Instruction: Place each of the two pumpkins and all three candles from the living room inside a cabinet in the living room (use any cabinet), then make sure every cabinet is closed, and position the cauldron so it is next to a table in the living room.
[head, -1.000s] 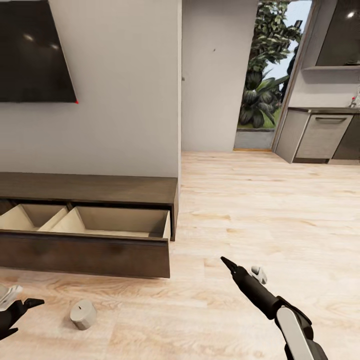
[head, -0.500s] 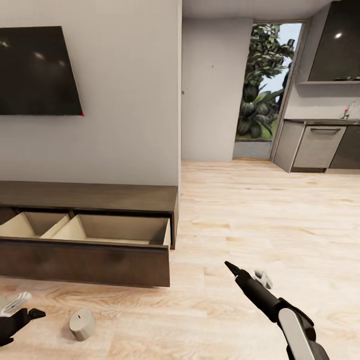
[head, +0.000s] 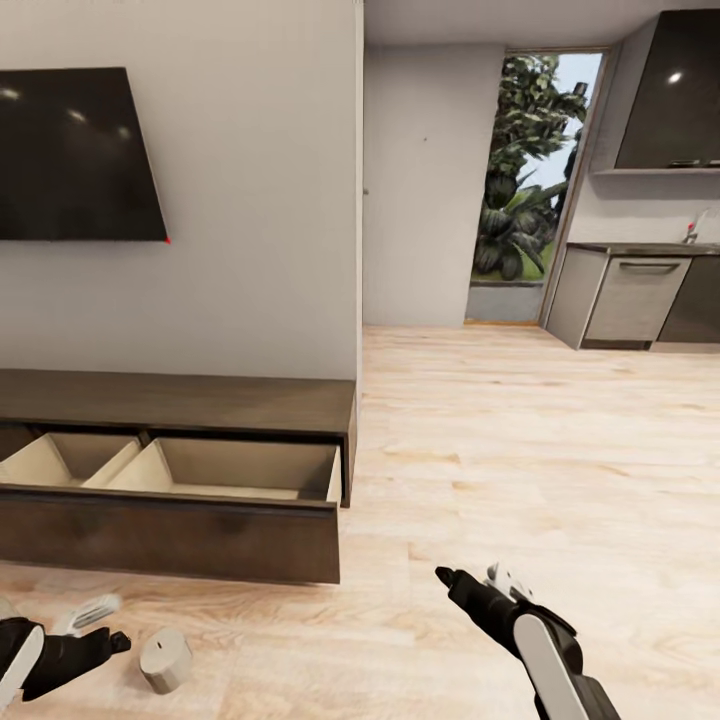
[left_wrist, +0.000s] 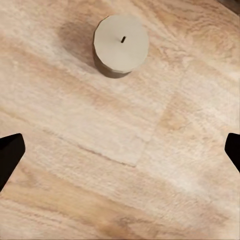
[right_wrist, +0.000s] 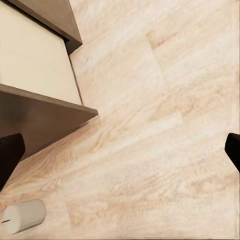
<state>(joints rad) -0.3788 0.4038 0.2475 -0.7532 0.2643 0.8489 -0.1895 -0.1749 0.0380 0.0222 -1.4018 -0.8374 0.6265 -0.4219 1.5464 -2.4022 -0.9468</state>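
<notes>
While one candle (head: 165, 659) lies floored, one cabinet (head: 180, 470) gapes.

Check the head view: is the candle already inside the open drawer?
No. The candle lies on the wooden floor in front of the open drawer.

Grey-beige candle (head: 165, 659) (pale woodgrain floor (head: 520, 440))

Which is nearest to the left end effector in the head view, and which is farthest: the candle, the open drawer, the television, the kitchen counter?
From the left end effector:
1. Candle, on the floor right beside it.
2. Open drawer, just ahead.
3. Television, on the wall above the cabinet.
4. Kitchen counter, far across the room to the right.
</notes>
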